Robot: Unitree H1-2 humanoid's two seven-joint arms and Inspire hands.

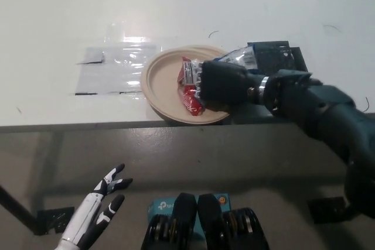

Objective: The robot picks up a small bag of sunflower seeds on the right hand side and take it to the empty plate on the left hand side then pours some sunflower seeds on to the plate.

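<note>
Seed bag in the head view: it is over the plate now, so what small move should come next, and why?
Probably tip the red seed bag further so its mouth points down. The black right robot hand holds it above the tan plate, and no seeds show on the plate. The white left robot hand rests low, open.

Setting, as I read it from the head camera: a robot test area or lab, not a home.
- Plain white table, bare top, thin edge on slim dark legs.
- Clear plastic sheet taped flat to the tabletop with dark tape.
- Stack of disposable paper plates as a prop.
- Black foam-like pad at the table edge.
- Grey hard floor.
- Teal cardboard box on that floor.
</note>
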